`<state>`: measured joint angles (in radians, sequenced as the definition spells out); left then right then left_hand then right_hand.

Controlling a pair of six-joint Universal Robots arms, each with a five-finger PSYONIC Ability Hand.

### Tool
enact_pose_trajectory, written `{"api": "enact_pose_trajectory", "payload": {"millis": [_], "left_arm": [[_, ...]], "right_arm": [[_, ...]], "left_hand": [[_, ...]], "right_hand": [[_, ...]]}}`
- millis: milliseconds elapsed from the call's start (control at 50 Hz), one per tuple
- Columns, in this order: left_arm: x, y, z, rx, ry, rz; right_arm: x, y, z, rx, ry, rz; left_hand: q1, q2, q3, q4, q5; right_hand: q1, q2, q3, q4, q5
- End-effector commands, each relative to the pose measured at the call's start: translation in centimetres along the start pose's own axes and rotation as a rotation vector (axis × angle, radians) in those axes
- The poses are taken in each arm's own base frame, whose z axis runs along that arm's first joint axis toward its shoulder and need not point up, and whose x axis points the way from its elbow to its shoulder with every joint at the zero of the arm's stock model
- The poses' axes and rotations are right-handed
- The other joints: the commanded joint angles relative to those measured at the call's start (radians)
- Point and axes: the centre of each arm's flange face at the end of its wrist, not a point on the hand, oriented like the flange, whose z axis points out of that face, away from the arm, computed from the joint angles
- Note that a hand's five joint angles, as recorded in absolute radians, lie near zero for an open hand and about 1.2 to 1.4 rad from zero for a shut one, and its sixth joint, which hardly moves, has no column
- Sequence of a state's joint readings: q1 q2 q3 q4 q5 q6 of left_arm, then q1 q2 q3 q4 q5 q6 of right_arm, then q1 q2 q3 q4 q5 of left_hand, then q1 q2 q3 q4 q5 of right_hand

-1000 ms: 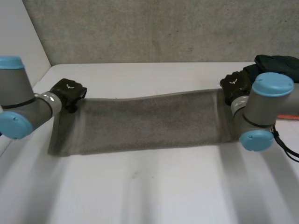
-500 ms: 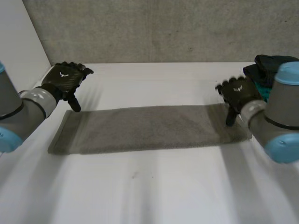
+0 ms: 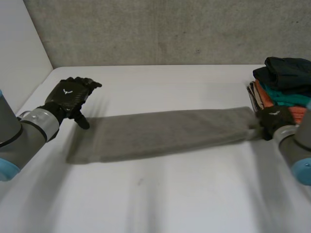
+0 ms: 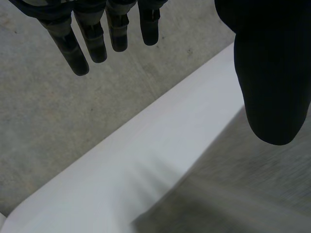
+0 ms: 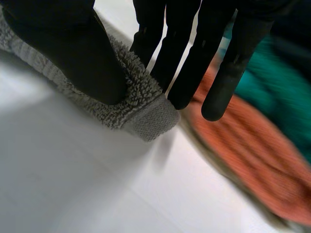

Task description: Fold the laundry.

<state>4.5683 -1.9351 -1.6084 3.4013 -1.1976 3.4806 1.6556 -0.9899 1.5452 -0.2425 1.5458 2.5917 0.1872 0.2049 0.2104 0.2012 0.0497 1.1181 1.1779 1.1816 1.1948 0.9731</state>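
Table (image 3: pixel 170 194), towel (image 3: pixel 165 133) lengthwise left-right, end in pinch of right hand (image 3: pixel 274 120); left hand (image 3: pixel 68 97) slack.

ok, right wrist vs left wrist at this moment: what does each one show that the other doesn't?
Right wrist: the right hand pinching an end corner of the grey towel between thumb and fingers, with an orange cloth and a teal cloth just past its fingertips. Left wrist: the left hand open, fingers straight, holding nothing, with the concrete wall beyond them. Both: the grey towel lying on the white table.
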Motion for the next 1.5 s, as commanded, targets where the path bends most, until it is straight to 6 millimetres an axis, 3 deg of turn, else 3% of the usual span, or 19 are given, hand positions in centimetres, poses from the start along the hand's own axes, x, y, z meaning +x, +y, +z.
{"api": "enact_pose_trajectory", "payload": {"millis": [20,100,160,240,320,460,540,600,640,660,800,980,1040,1060,1100,1180,1260,1420,1500], "left_arm": [[-0.6,-1.6,-1.1,0.036,-0.023,0.005],[-1.0,-2.3,-1.9,0.057,-0.031,-0.005],[-1.2,-2.5,-2.3,0.064,-0.032,-0.018],[-1.4,-2.8,-2.6,0.071,-0.032,-0.037],[-1.5,-2.9,-2.9,0.075,-0.038,-0.050],[-1.2,-2.6,-3.4,0.062,-0.035,-0.059],[-0.8,-2.2,-3.5,0.050,-0.027,-0.061],[-0.5,-2.1,-3.5,0.049,-0.019,-0.065],[-0.4,-2.2,-3.5,0.050,-0.014,-0.060],[-0.3,-2.2,-3.4,0.053,-0.012,-0.059],[0.3,-2.9,-3.4,0.074,0.005,-0.049],[1.7,-2.5,-3.5,0.066,0.040,-0.053],[1.8,-2.4,-3.5,0.061,0.045,-0.055],[1.9,-2.3,-3.6,0.060,0.045,-0.056],[1.9,-2.4,-3.6,0.060,0.047,-0.056],[1.9,-2.5,-3.8,0.063,0.044,-0.054],[1.6,-3.2,-4.1,0.078,0.032,-0.051],[1.0,-3.5,-4.4,0.074,0.010,-0.066],[1.2,-3.5,-4.6,0.043,-0.002,-0.101]], "right_arm": [[6.3,0.7,-0.9,-0.066,0.163,-0.211],[7.7,0.3,-0.4,-0.083,0.210,-0.437],[6.0,-1.9,-0.1,-0.013,0.223,-0.540],[0.2,-7.3,-1.8,0.261,0.153,-0.565],[-9.8,-12.2,-6.8,0.662,-0.063,-0.594],[-23.2,-9.8,-14.2,0.959,-0.456,-0.645],[-26.7,-7.1,-15.6,0.935,-0.559,-0.693],[-26.7,-7.3,-15.5,0.911,-0.543,-0.702],[-25.5,-8.5,-15.0,0.875,-0.476,-0.656],[-24.9,-8.9,-14.9,0.861,-0.452,-0.627],[-17.3,-11.9,-13.6,0.672,-0.381,-0.143],[-13.2,-4.1,-10.5,0.097,-0.455,-0.048],[-11.9,-3.3,-9.3,0.046,-0.400,-0.098],[-11.5,-3.7,-8.7,0.069,-0.353,-0.128],[-11.3,-4.6,-8.1,0.121,-0.293,-0.142],[-12.7,-9.1,-9.5,0.386,-0.201,-0.152],[-15.6,-13.6,-13.9,0.680,-0.242,-0.161],[-26.5,-9.2,-18.9,0.812,-0.734,-0.299],[-26.7,-9.4,-17.7,0.676,-0.745,-0.292]], "left_hand": [[-0.013,-0.030,-0.036,-0.027,-0.050],[-0.013,-0.030,-0.036,-0.027,-0.050],[-0.013,-0.030,-0.036,-0.027,-0.050],[-0.013,-0.030,-0.036,-0.027,-0.050],[-0.013,-0.030,-0.036,-0.027,-0.050],[-0.013,-0.030,-0.036,-0.027,-0.050],[-0.013,-0.030,-0.036,-0.027,-0.050],[-0.013,-0.030,-0.036,-0.027,-0.050],[-0.013,-0.030,-0.036,-0.027,-0.050],[-0.013,-0.030,-0.036,-0.027,-0.050],[-0.013,-0.030,-0.036,-0.027,-0.050],[-0.013,-0.030,-0.036,-0.027,-0.050],[-0.013,-0.030,-0.036,-0.027,-0.050],[-0.013,-0.030,-0.036,-0.027,-0.050],[-0.013,-0.030,-0.036,-0.027,-0.050],[-0.013,-0.030,-0.036,-0.027,-0.050],[-0.013,-0.030,-0.036,-0.027,-0.050],[-0.013,-0.030,-0.036,-0.027,-0.050],[-0.013,-0.030,-0.036,-0.027,-0.050]], "right_hand": [[0.278,0.218,0.215,0.201,0.249],[0.278,0.218,0.215,0.201,0.249],[0.278,0.218,0.215,0.201,0.249],[0.278,0.218,0.215,0.201,0.249],[0.278,0.218,0.215,0.201,0.249],[0.278,0.218,0.215,0.201,0.249],[0.278,0.218,0.215,0.201,0.249],[0.231,0.171,0.168,0.155,0.202],[-0.799,-0.858,-0.862,-0.875,-0.828],[-0.944,-1.003,-1.007,-1.020,-0.973],[-0.944,-1.003,-1.007,-1.020,-0.973],[-0.889,-0.949,-0.953,-0.966,-0.919],[-0.291,-0.351,-0.355,-0.368,-0.321],[0.179,0.119,0.116,0.102,0.149],[0.278,0.218,0.215,0.201,0.249],[0.278,0.218,0.215,0.201,0.249],[0.278,0.218,0.215,0.201,0.249],[0.278,0.218,0.215,0.201,0.249],[-0.823,-0.883,-0.886,-0.899,-0.852]]}}
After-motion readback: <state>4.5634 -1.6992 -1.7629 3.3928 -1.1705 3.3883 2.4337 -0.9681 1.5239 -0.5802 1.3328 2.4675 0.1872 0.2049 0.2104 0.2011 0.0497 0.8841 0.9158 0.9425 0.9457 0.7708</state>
